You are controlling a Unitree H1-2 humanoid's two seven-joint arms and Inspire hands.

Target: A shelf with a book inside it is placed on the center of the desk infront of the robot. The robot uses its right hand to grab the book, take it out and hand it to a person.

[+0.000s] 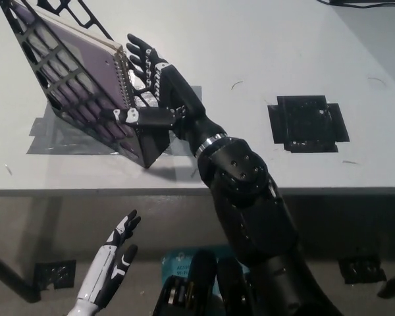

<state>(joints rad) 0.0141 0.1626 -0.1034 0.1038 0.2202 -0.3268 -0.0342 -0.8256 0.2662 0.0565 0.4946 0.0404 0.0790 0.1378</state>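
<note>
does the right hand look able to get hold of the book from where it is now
Probably yes. The right hand is open right at the spiral edge of the book, which faces out of the black shelf, with nothing between them. The left hand rests low, below the desk.

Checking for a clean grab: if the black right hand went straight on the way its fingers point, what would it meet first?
Most likely the spiral-bound book in the black wire shelf; the right hand already sits at its spiral edge, though depth is unclear.

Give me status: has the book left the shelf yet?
Not yet. Done: the right robot hand has reached the spiral-bound book, fingers spread along its wire edge, thumb across the shelf front. In hand: closing a grip, not visibly secured. Left: pulling the book out and handing it over; no person in view. Left robot hand rests below the desk edge.
</note>
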